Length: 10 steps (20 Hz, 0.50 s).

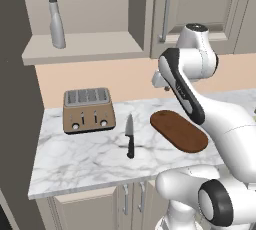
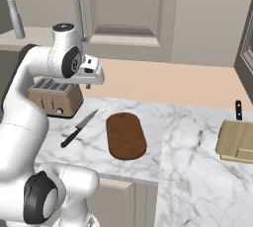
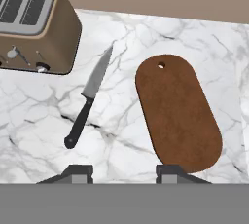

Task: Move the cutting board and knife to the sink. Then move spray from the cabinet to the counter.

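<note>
While the spray bottle [image 1: 55, 18] stands on the cabinet [image 1: 85, 48] shelf at upper left, a toaster [image 1: 88, 110], the knife [image 1: 130, 136] and the cutting board [image 1: 178, 131] lie apart across the counter [image 1: 75, 159]. The gripper [image 3: 124, 173] hovers above, jaws partly open, holding nothing.

Knife [image 3: 88, 100] beside cutting board [image 3: 177, 113]

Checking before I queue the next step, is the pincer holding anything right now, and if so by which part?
Nothing is held. The pincer hovers open above the counter, with the knife and the cutting board both lying flat below it, untouched.
</note>
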{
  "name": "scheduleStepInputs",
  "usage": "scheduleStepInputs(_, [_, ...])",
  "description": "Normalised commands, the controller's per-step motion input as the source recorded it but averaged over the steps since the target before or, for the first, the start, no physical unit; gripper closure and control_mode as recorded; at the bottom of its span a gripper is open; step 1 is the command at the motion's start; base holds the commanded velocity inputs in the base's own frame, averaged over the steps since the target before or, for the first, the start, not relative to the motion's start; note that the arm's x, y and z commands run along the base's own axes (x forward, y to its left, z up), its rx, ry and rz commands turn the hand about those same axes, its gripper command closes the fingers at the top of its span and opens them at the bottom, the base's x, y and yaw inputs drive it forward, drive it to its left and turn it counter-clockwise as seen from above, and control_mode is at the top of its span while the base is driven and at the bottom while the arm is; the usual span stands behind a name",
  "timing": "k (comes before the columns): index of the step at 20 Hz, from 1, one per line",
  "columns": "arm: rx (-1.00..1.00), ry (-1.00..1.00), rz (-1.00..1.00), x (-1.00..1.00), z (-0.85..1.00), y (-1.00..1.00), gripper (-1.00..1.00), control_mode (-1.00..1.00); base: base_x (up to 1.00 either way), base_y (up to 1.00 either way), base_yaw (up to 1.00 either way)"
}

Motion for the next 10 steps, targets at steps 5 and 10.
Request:
scheduleStepInputs(5, [0.02, 0.00, 0.00, -0.21, -0.02, 0.08, -1.00, -1.00, 0.00, 0.00, 0.00])
scheduleStepInputs(10, [0.04, 0.00, 0.00, -0.42, -0.13, 0.12, -1.00, -1.00, 0.00, 0.00, 0.00])
